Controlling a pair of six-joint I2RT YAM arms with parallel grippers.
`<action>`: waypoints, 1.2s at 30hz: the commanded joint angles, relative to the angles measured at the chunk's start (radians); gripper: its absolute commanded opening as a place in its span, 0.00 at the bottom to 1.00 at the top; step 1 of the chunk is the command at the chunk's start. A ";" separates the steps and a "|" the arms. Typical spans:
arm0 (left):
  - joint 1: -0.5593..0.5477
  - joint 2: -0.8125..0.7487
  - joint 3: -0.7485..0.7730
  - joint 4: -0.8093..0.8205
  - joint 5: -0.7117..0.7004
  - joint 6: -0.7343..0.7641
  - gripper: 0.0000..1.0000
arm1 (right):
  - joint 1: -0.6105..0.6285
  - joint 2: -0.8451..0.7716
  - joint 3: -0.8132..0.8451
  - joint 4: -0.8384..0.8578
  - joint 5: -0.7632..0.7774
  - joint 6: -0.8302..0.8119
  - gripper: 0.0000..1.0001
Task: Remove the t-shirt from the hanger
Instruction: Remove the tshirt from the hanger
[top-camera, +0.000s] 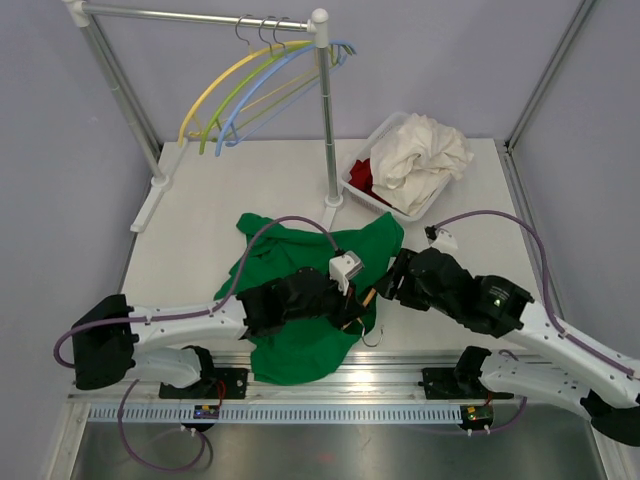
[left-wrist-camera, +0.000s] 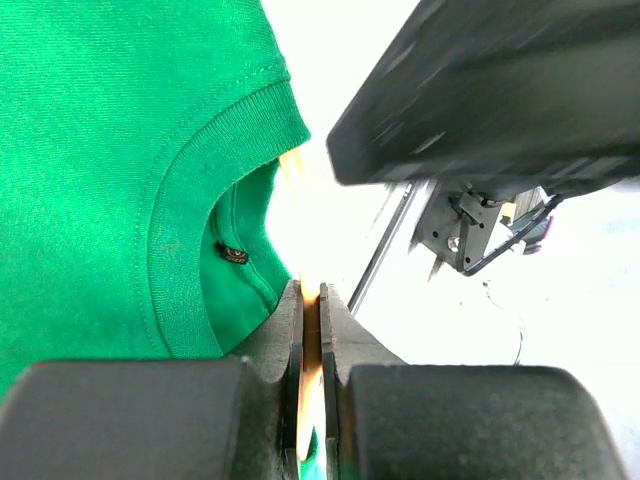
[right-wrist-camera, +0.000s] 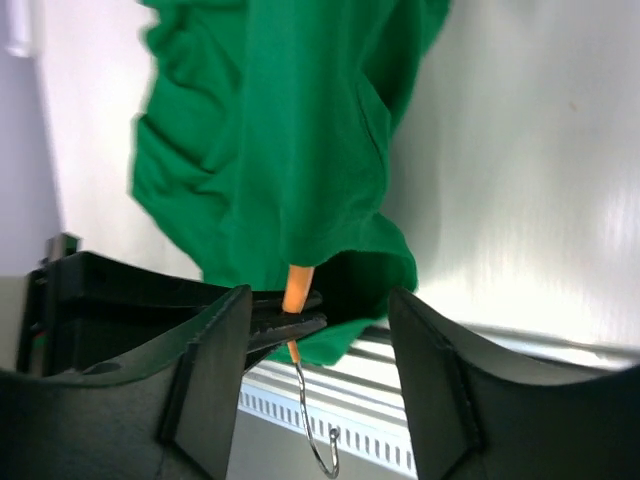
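**Top external view.** The t-shirt (top-camera: 300, 350) lies crumpled at the centre of the table (top-camera: 190, 230) with the hanger (top-camera: 368, 298) inside it. The hanger's neck emerges at the garment's 3 o'clock edge, where the left gripper (top-camera: 360, 300) and right gripper (top-camera: 386, 288) meet. Open room lies toward 9 to 10 o'clock. The rack (top-camera: 325, 120) post and the bin (top-camera: 362, 180) crowd 12 to 1 o'clock.

**Left wrist view.** The left jaws are clamped on the orange neck, just beside the collar (left-wrist-camera: 190, 210). Keep this grip as the anchor.

**Right wrist view.** The right fingers (right-wrist-camera: 215, 370) stand wide apart and hold nothing. The neck and hook (right-wrist-camera: 320, 445) lie between them. Recommended: take fabric at the collar and draw it toward 12 o'clock, away from the hook. The table's near edge at 6 o'clock leaves little margin.
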 joint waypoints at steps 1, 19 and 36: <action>0.013 -0.089 -0.012 0.069 0.031 0.001 0.00 | 0.005 -0.101 -0.050 0.170 0.046 -0.102 0.65; 0.177 -0.493 -0.123 -0.029 0.058 -0.066 0.00 | 0.005 -0.252 -0.434 0.938 0.041 -0.530 0.68; 0.221 -0.445 -0.128 0.009 0.156 -0.119 0.00 | 0.005 -0.290 -0.632 1.342 -0.298 -0.928 0.85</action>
